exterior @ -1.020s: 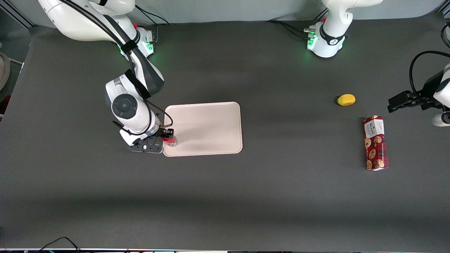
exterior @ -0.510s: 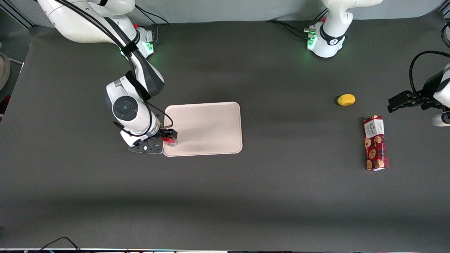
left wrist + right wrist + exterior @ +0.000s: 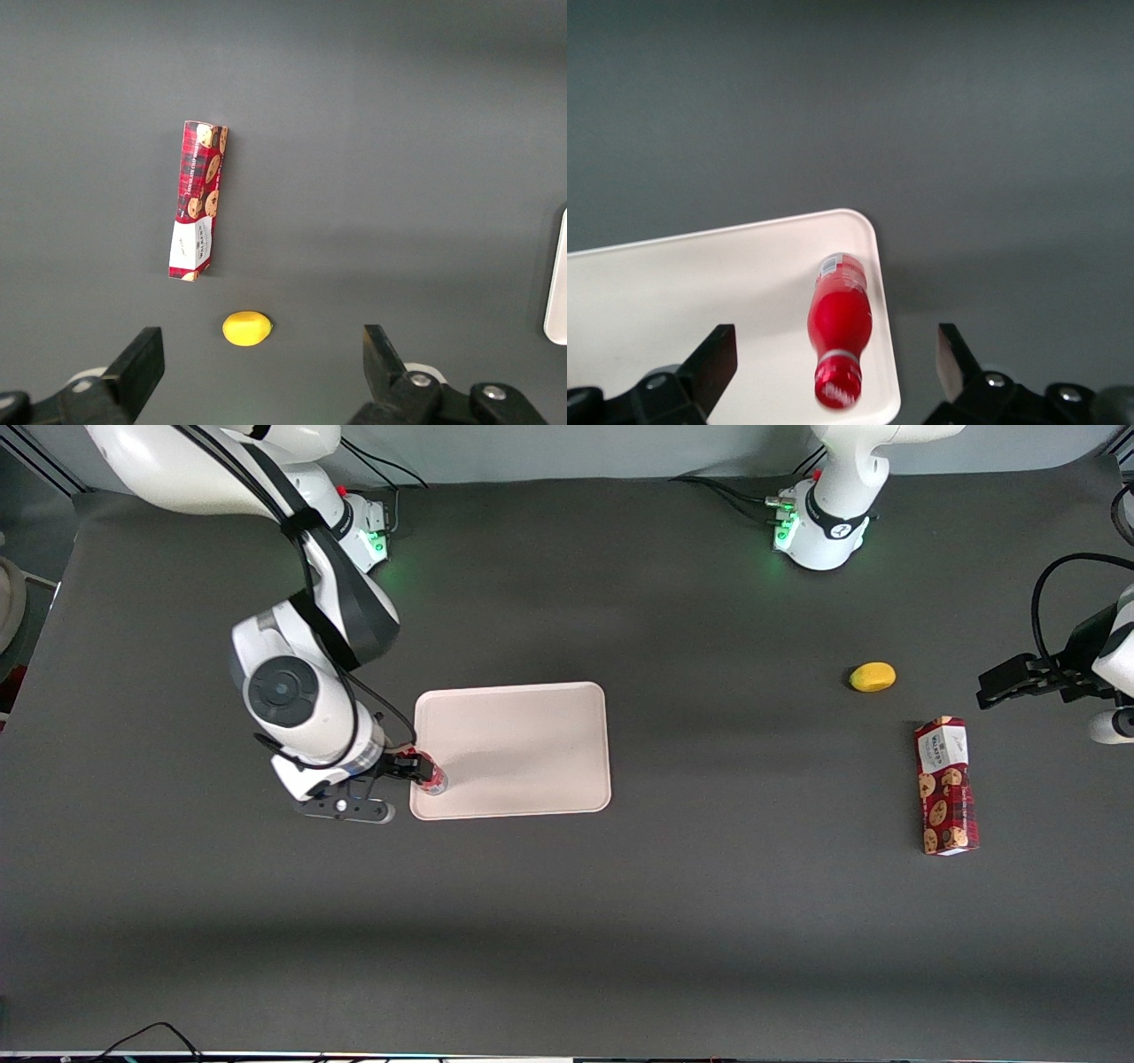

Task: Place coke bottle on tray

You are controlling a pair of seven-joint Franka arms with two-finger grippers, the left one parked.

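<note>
Dark grey worktop [image 3: 567,921] fills the front view, with the pale tray [image 3: 532,726] lying on it toward the working arm's end. Half a second ago the gripper [image 3: 403,769] was right over the coke bottle [image 3: 432,778]; now it has risen a little, still above the bottle, and the bottle remains on the tray near the corner closest to the fingers. I judge that the release is done and the task is almost complete, only the retreat remains. The arm is bent over the worktop beside the tray, its wrist pointing downward. A yellow fruit [image 3: 873,677] and a cookie box [image 3: 946,786] lie toward the parked arm's end. In the right wrist view, the fingers [image 3: 709,367] stand wide apart and hold nothing; the coke bottle [image 3: 840,323] sits between them but lower, not touched, inside the tray [image 3: 673,310] rim.
</note>
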